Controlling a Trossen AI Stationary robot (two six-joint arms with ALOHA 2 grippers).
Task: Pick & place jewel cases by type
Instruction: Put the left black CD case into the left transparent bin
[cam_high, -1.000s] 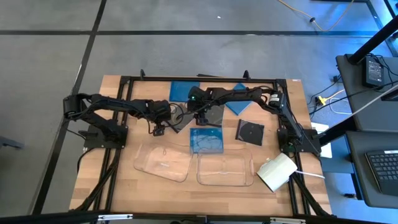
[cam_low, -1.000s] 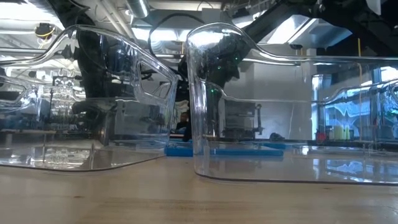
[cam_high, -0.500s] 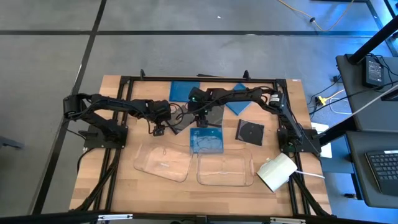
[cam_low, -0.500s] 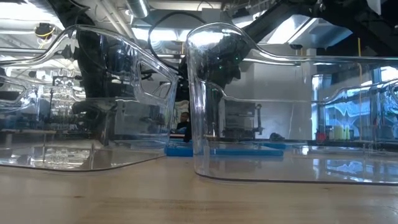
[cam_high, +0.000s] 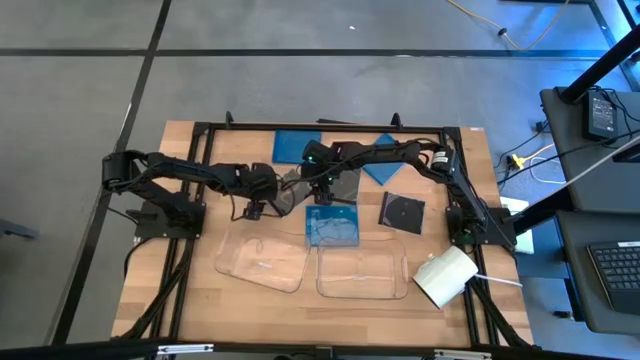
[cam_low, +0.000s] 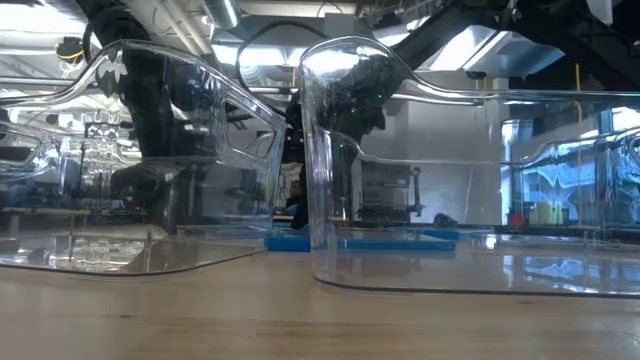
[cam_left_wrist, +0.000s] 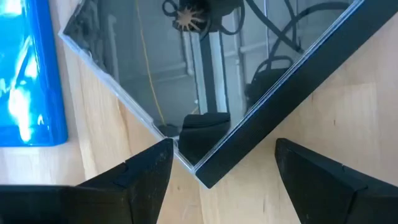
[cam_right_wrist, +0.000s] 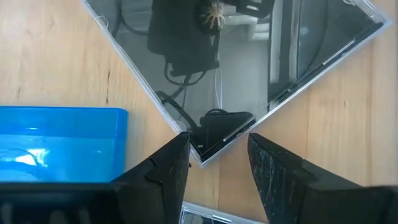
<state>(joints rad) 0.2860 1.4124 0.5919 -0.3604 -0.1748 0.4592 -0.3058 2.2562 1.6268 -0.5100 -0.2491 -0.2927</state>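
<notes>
Both grippers hang over the middle of the table, each open above a dark jewel case. In the left wrist view, my left gripper (cam_left_wrist: 221, 162) (cam_high: 254, 208) straddles the near corner of a dark grey case (cam_left_wrist: 205, 74) (cam_high: 292, 190). My right gripper (cam_right_wrist: 217, 155) (cam_high: 322, 192) stands the same way around the corner of another dark case (cam_right_wrist: 236, 56) (cam_high: 343, 184). A third black case showing its disc (cam_high: 402, 212) lies flat to the right. One blue case (cam_high: 332, 226) lies in front of the grippers, and two more (cam_high: 298, 146) (cam_high: 384, 160) lie behind them.
Two clear trays (cam_high: 262, 262) (cam_high: 362, 272) sit near the table's front edge and fill the low view. A white box (cam_high: 445, 277) lies at the front right. Black frame rails (cam_high: 330, 128) run around the work area. Bare wood shows at the front left.
The left gripper has turned a little above the dark case in front of it. The right arm and the cases have kept their places.
</notes>
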